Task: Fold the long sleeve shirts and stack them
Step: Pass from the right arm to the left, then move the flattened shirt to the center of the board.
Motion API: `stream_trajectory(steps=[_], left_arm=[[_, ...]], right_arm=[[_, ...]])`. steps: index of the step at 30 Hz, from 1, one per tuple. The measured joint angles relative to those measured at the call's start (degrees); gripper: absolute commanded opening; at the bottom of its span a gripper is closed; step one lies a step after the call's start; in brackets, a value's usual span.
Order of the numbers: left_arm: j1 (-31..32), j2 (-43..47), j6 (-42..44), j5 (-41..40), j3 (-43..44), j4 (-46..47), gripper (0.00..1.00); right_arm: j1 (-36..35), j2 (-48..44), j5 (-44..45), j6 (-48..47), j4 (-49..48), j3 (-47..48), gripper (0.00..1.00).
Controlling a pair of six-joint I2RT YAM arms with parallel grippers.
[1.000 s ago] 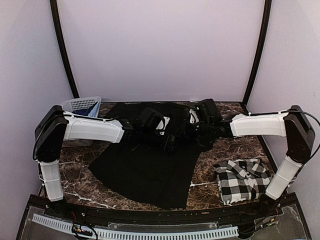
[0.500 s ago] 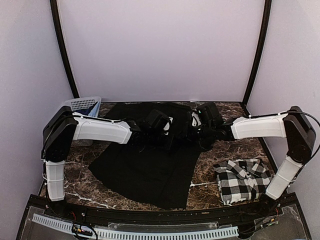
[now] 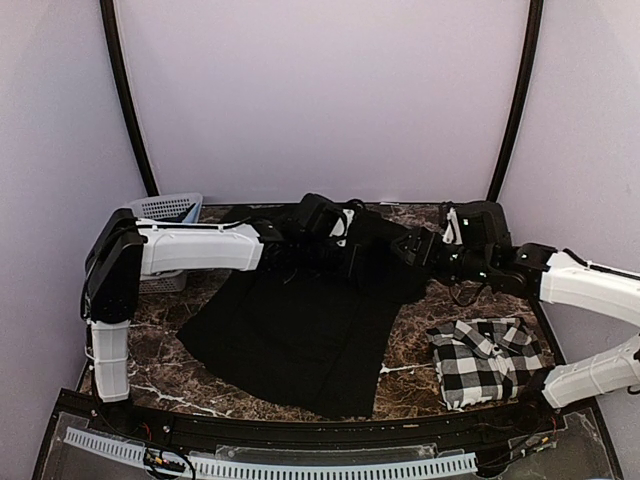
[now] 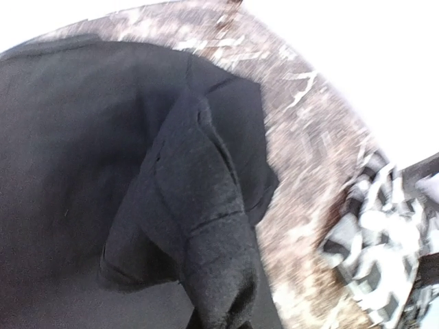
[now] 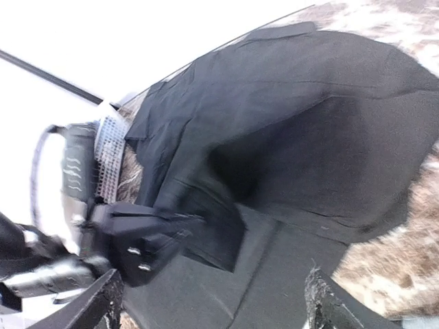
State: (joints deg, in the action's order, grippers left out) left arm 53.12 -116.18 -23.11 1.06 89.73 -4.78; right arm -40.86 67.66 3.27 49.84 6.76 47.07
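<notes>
The counter, a dark brown marble-look slab veined with white, lies under both tools. The black shirt is soft matte cloth. On the near side of the left tool it lies broad and mostly flat on the counter, and right at that tool it is bunched and raised.

The left arm reaches out nearly level from its shoulder. Its smooth white forearm shell points toward the right arm, and its black wrist dips to the cloth. The right arm stretches in low from the right side, its white link sloping to a black wrist aimed at the left tool.

The checked shirt, in black-and-white squares, is folded into a rumpled pad. It lies on the counter on the near side of the right tool, apart from the black shirt. The basket, white plastic lattice, stands well off to the left of the left tool, behind that arm's elbow.

The left tool is clamped on a fold of the black shirt. In its wrist view the cloth rises as a thick, fuzzy ridge and hides the fingers. The right tool stands wide apart with nothing between its dark fingers, above the black shirt's right part.
</notes>
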Motion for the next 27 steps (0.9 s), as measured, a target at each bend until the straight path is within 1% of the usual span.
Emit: stream_trajectory(steps=[4, 7, 12, 14, 16, 19, 24, 27], left_arm=[[-0.31, -0.04, -1.03, 2.67, 3.02, 1.22, 0.00], [-0.59, -0.96, -2.05, 4.35, 4.28, 3.39, 0.00], [-0.79, -4.44, -3.34, 6.01, 4.83, 7.08, 0.00], [-0.79, -5.99, -3.56, 6.29, 4.87, 7.78, 0.00], [-0.79, -7.54, -3.61, 6.43, 5.60, 7.96, 0.00], [-0.85, -8.66, -3.69, 6.60, 6.73, 8.02, 0.00], [-1.40, -8.66, -4.42, 8.96, 9.68, 7.67, 0.00], [-2.03, -9.33, -5.09, 11.96, 14.58, 4.17, 0.00]], right_arm=[[0.02, -3.30, 4.11, 0.24, 5.20, -0.61, 0.94], [0.02, -6.23, 6.82, 1.14, 8.96, -1.55, 0.98], [0.04, -17.49, 11.21, 4.46, 14.97, -5.18, 0.99], [0.04, -21.66, 13.20, 5.57, 17.70, -4.92, 0.99], [0.04, -23.91, 14.73, 6.08, 20.02, -4.09, 0.99], [0.07, -24.74, 16.74, 6.05, 22.34, -2.23, 0.99], [0.13, -21.14, 17.59, 4.61, 23.28, -0.09, 0.99], [0.15, -18.67, 17.64, 3.56, 23.56, 0.13, 0.99]])
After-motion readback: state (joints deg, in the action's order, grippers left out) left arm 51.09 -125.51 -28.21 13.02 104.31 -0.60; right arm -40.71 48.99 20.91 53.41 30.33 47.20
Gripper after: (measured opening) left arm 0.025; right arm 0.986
